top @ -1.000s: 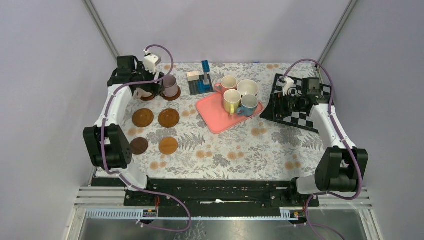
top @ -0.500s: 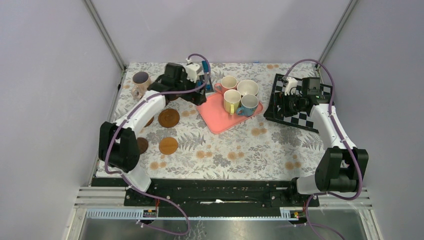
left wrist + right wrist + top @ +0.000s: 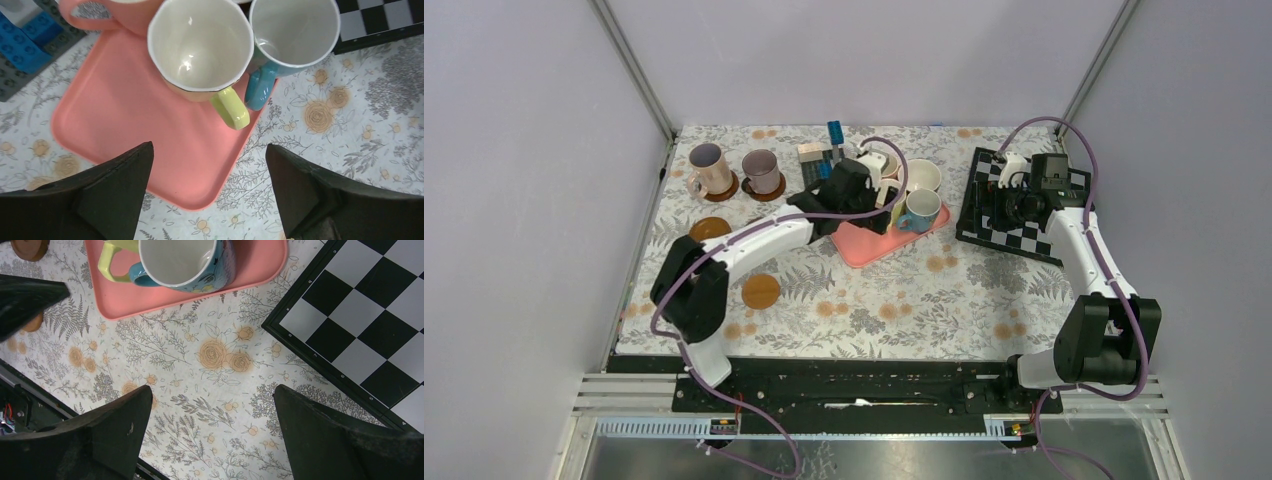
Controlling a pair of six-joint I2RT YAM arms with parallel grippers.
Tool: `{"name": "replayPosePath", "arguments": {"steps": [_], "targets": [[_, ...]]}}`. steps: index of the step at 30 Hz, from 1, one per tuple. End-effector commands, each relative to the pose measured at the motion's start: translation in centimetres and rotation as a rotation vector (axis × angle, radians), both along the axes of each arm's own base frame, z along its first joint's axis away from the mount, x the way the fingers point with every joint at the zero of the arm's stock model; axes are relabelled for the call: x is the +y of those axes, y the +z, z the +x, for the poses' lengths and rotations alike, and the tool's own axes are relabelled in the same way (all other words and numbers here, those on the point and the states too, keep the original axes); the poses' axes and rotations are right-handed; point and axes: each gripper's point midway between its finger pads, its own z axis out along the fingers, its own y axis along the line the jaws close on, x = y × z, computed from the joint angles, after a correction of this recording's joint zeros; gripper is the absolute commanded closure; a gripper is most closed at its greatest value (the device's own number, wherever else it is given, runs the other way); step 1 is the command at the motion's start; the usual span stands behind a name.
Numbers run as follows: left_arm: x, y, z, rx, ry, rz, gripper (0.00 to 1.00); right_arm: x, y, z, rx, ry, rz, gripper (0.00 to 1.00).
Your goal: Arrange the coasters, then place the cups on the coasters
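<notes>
Near left: an orange-brown coaster (image 3: 761,291) lies bare on the floral tablecloth (image 3: 904,300). A second coaster (image 3: 710,228), also bare, sits farther back and to the left. The left arm (image 3: 754,240) covers the ground between them, so no other discs can be counted there.
Pink tray (image 3: 135,115): mid-table; it holds the mugs not yet served, so judged a staging spot.
Left gripper (image 3: 209,152): fingers spread wide and empty, over the tray's near half, just short of the yellow mug (image 3: 200,47). The mug's handle is turned toward the claw. Judged lined up to pick this mug next.
Light blue mug (image 3: 294,32): touches the yellow mug on its right, with the two handles side by side. Little room for a finger between them.
Salmon mug (image 3: 107,12): behind and left of the yellow one, cut off by the frame.
Right gripper (image 3: 210,395): fingers wide apart, holding nothing, over bare cloth between tray and chessboard (image 3: 370,315). Judged parked clear.
Far left: pale pink mug (image 3: 709,168) and mauve mug (image 3: 761,171) each stand on a coaster, so two are done.
Views: the overhead view hides the yellow mug behind the wrist, while the left wrist view shows it whole. Only the overhead view shows the white mug (image 3: 921,175) and the served pair.
</notes>
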Motion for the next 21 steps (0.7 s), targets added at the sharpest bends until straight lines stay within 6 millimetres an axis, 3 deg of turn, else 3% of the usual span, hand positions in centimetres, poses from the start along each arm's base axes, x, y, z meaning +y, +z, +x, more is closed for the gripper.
{"name": "replayPosePath", "arguments": {"steps": [1, 10, 21], "targets": [[-1.9, 0.7, 1.9, -0.048, 0.086, -0.038, 0.11, -0.2, 1.1, 0.4, -0.042, -0.007, -0.001, 0.02], [-4.1, -0.5, 2.3, -0.047, 0.079, -0.025, 0.15, 0.0, 0.7, 0.0, -0.038, 0.011, 0.002, 0.02], [-3.9, -2.7, 2.8, -0.032, 0.078, 0.035, 0.27, 0.1, 0.9, -0.1, -0.047, 0.022, 0.005, 0.02]]}}
